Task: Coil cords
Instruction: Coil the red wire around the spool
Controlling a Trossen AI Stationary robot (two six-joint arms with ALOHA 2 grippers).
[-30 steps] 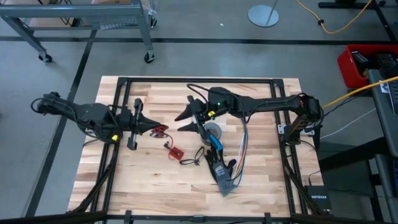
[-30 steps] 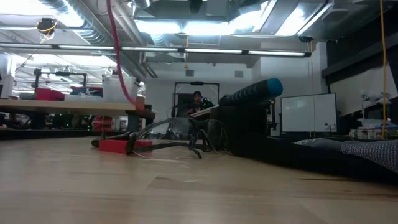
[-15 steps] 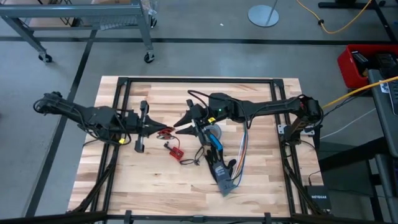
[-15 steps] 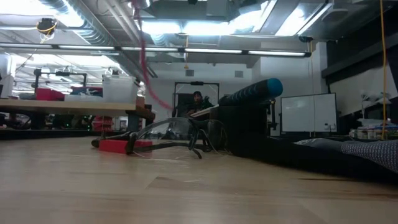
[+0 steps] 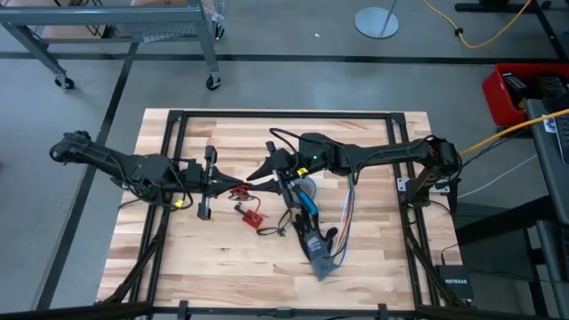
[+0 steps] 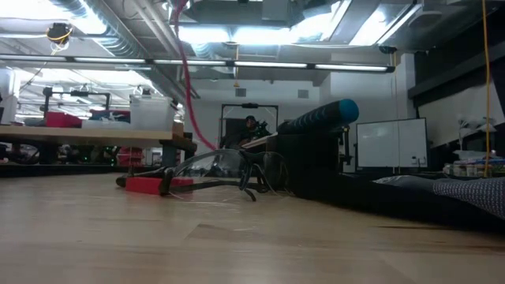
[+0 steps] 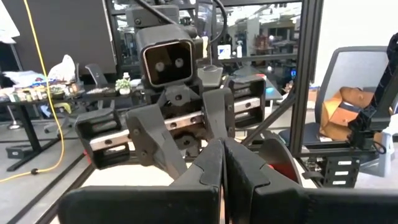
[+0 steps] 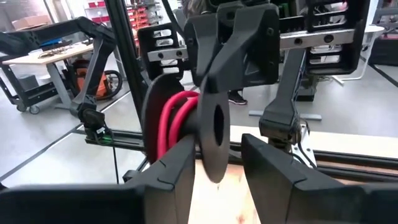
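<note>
The cords are a small bundle (image 8: 177,118) of red loops between black disc-like parts. They are held in mid-air over the table's middle (image 5: 238,188). My left gripper (image 5: 229,188) reaches in level from the left and is shut on the bundle. My right gripper (image 5: 253,180) comes level from the right and faces it, with its fingers closed in on the same bundle. A loose red length (image 6: 189,87) hangs down from above in the low view. My left gripper pinches the bundle's upper part (image 8: 210,87) between its two shut fingertips, coming level from the table's left. The bundle hangs below the tips, clear of the table. My right gripper has the bundle's black disc-like part (image 8: 214,140) between its two fingers, coming level from the table's right. The red loops (image 8: 171,124) lie beside one finger (image 8: 177,165).
Below the grippers lie a small red board with a short black wire (image 5: 252,216), a grey tape roll (image 5: 308,187), a blue-handled tool (image 5: 307,204), multicoloured ribbon wires (image 5: 347,213) and a black-and-grey work glove. A black frame (image 5: 284,116) runs round the table.
My left gripper has carried the bundle toward the table's right, up to my right gripper. My right gripper's fingers have narrowed from wide open and closed in on the bundle. The hanging red length has swung along with it.
</note>
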